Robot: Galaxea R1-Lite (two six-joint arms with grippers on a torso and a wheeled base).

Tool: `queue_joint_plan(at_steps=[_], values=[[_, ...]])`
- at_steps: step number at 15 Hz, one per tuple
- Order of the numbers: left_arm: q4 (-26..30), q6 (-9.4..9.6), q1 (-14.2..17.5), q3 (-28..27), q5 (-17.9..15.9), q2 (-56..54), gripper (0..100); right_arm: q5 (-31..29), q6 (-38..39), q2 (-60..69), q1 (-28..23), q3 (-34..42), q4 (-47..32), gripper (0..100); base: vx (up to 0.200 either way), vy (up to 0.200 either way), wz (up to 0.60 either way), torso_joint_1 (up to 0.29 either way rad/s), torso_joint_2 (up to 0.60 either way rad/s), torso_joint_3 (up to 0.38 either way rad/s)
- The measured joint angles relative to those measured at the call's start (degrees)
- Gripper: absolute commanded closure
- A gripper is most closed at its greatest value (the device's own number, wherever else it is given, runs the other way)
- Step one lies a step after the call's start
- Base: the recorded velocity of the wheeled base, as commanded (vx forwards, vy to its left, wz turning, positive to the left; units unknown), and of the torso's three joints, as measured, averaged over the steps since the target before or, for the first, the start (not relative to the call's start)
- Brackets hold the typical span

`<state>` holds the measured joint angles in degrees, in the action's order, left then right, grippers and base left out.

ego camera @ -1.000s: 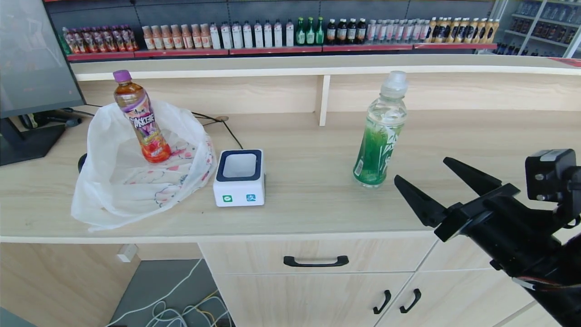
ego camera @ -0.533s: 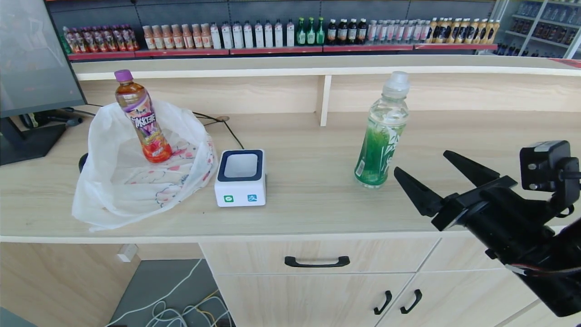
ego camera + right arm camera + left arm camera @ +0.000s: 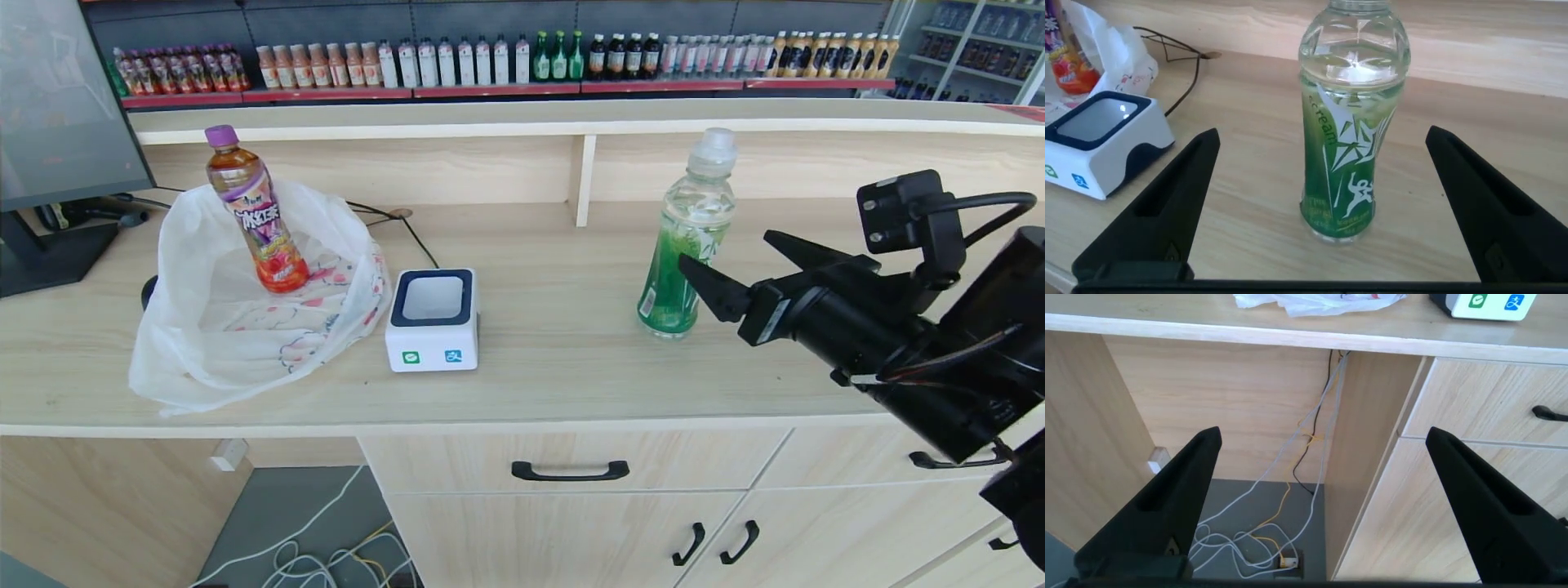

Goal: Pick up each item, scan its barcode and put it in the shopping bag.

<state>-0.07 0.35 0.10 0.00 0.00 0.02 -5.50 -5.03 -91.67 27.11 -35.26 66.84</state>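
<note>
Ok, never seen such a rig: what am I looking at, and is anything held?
A two-armed robot at a pale wooden shop counter. The wide picture is from its head; the others are from wrist cameras, each looking out between that arm's black two-pronged tool. The right tool is open, near a clear green-labelled plastic bottle standing on the counter. The left tool, open, is held in front of the counter's edge. Nothing is held. Also there: a white square scanner box and a white plastic shopping bag holding a purple-capped orange drink bottle.
</note>
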Motion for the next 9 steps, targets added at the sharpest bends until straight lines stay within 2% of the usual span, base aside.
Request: queue_joint_plan(at_steps=[3,9], values=[[0.0,0.0,0.0,0.0,0.0,0.0,0,-0.1,0.0,-0.1,-1.5,-2.0,-2.5,0,0.0,0.0,0.0,0.0,0.0,0.0],[0.0,-0.02,0.0,0.0,0.0,0.0,0,-0.1,1.8,-2.5,-1.9,-3.2,-2.7,0,0.0,0.0,0.0,0.0,0.0,0.0]])
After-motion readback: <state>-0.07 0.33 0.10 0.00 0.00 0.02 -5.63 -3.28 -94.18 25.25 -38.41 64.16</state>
